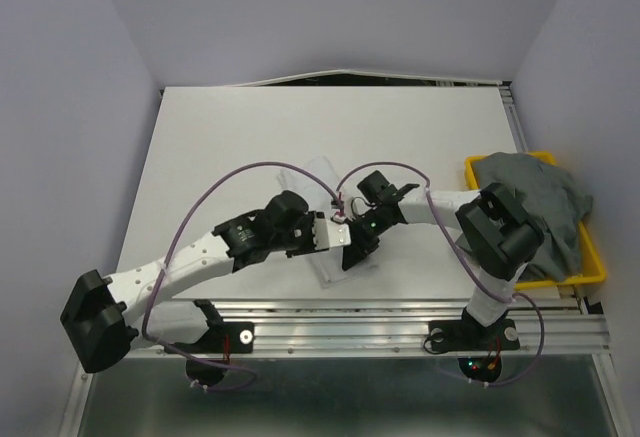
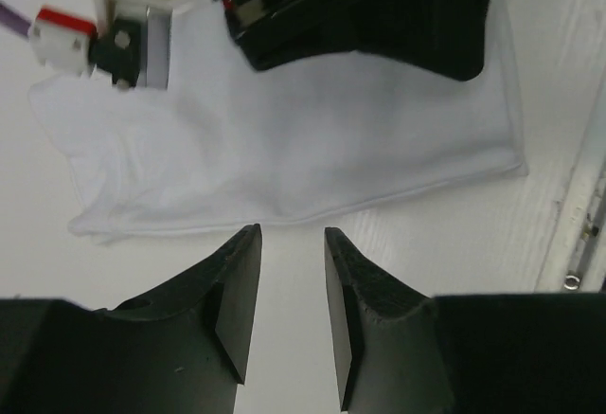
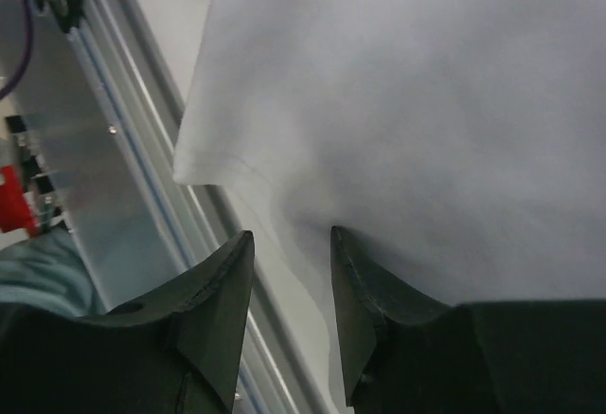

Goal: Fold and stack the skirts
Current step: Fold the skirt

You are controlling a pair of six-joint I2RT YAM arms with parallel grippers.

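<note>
A white skirt [image 1: 318,175] lies flat on the table's near middle, mostly hidden under both grippers. In the left wrist view the skirt [image 2: 303,139] lies just beyond my left gripper [image 2: 289,234], which is open and empty over bare table at the hem. My right gripper [image 3: 289,236] is open at the skirt's [image 3: 426,101] edge near a corner, with one finger [image 3: 365,281] against the cloth. In the top view the left gripper [image 1: 318,240] and right gripper [image 1: 355,252] sit close together. Grey skirts [image 1: 535,202] lie heaped at the right.
The grey heap fills a yellow tray [image 1: 590,257] at the table's right edge. An aluminium rail [image 1: 400,317] runs along the near edge, close to the skirt's corner [image 3: 189,172]. The right gripper's body [image 2: 360,7] sits over the skirt's near side.
</note>
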